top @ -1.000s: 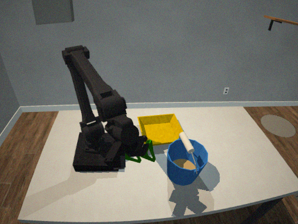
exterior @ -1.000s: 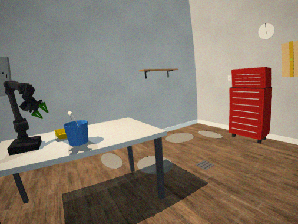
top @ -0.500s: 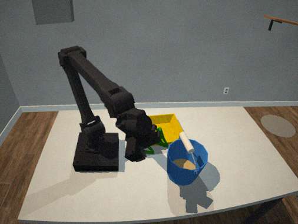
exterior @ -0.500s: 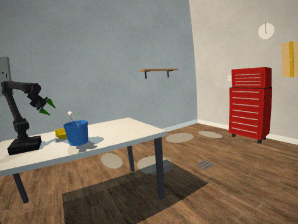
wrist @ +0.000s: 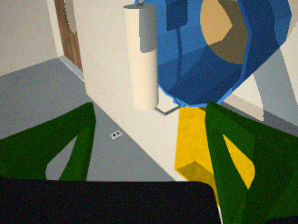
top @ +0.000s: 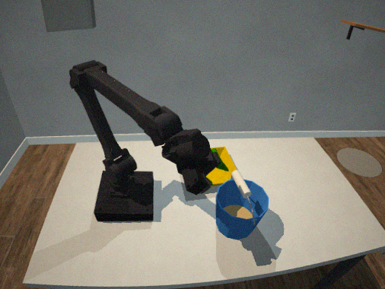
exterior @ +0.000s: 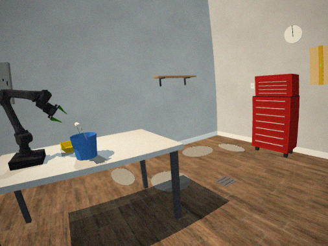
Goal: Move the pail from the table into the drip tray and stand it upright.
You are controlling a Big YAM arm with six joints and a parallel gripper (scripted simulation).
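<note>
step: approach, I'm not on the pail yet; nothing lifted.
end effector [exterior: 58, 114]: released, green fingers spread with nothing between them; it hangs in the air above and left of the pail in the exterior view, touching nothing.
pail [top: 240, 208]: blue, standing upright on the table [top: 312, 198], outside the tray, just beside its near edge.
handle: wire bail stands up over the rim, white grip [top: 241, 182] at the top; in the wrist view the grip [wrist: 140, 55] sits ahead of the fingers, closer to the left one.
drip tray [top: 221, 167]: yellow, flat on the table just beyond the pail, partly hidden under my wrist in the top view.
next: my call is to centre the grip between the fingers, move in, clench on it, lift, carry across to the tray.
watch: the bail looks free to swing, so the pail may tilt on lift; the tray is loose, so I'd avoid nudging it.
</note>
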